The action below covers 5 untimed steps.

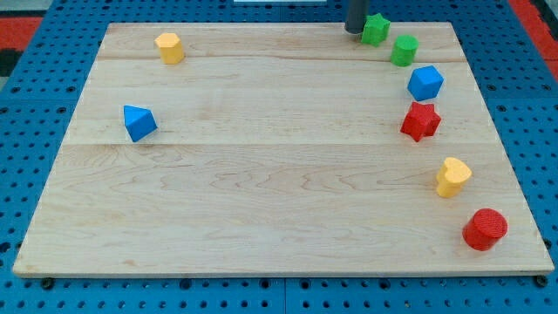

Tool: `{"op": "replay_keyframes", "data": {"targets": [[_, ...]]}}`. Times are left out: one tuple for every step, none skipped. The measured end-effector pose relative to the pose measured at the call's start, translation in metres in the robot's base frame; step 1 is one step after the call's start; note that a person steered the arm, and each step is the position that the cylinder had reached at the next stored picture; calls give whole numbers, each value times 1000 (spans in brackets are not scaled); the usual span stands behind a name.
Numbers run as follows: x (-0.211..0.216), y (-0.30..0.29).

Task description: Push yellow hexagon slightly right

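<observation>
The yellow hexagon (pixel 169 47) stands near the top left of the wooden board (pixel 261 183). My tip (pixel 353 31) is at the board's top edge, far to the right of the yellow hexagon, just left of a green star-like block (pixel 376 29) and close to it. I cannot tell whether the tip touches that block.
A blue block (pixel 139 122) lies at the left. Down the right side run a green cylinder (pixel 404 50), a blue block (pixel 425 83), a red star (pixel 420 120), a yellow block (pixel 452 177) and a red cylinder (pixel 485 229). Blue pegboard surrounds the board.
</observation>
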<state>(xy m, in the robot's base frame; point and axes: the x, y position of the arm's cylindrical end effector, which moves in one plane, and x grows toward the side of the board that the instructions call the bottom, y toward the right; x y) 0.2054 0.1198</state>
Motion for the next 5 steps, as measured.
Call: {"op": "replay_keyframes", "data": {"targets": [[4, 16], [6, 31], [7, 29], [8, -58], [8, -143]]}}
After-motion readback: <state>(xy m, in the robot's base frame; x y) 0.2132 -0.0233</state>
